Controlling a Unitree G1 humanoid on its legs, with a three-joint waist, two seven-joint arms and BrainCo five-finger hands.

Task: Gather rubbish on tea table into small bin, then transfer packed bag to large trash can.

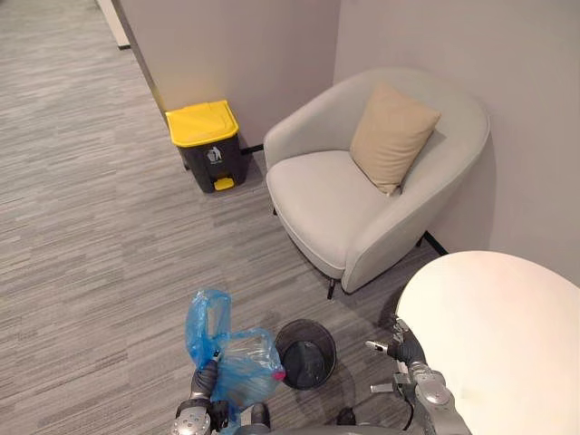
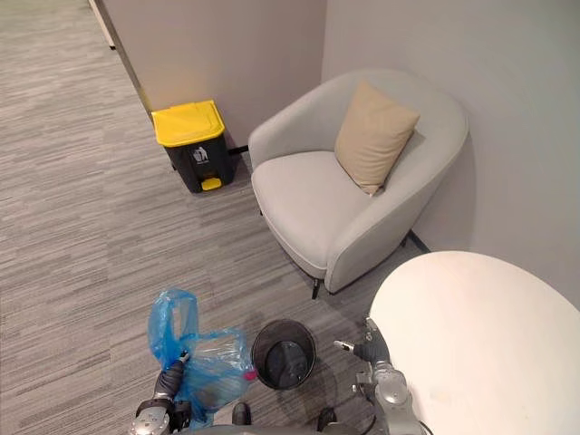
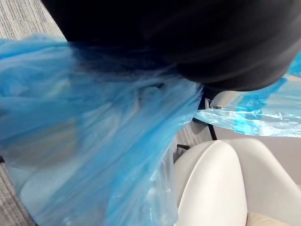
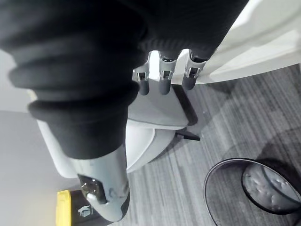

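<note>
My left hand (image 1: 205, 379) is shut on the neck of a blue plastic bag (image 1: 237, 361), which hangs off the floor at the lower left; a pink item shows through its side. The left wrist view has the same blue bag (image 3: 94, 141) right against the hand's cover. Just right of the bag, a small black round bin (image 1: 305, 353) stands on the carpet with no liner. My right hand (image 1: 405, 348) hovers with relaxed fingers (image 4: 162, 80) by the white tea table's edge (image 1: 426, 299), holding nothing. A large dark trash can with a yellow lid (image 1: 207, 143) stands against the far wall.
A grey armchair (image 1: 362, 195) with a beige cushion (image 1: 391, 136) sits between the tea table and the trash can. Grey carpet (image 1: 91, 236) stretches from the bag toward the can.
</note>
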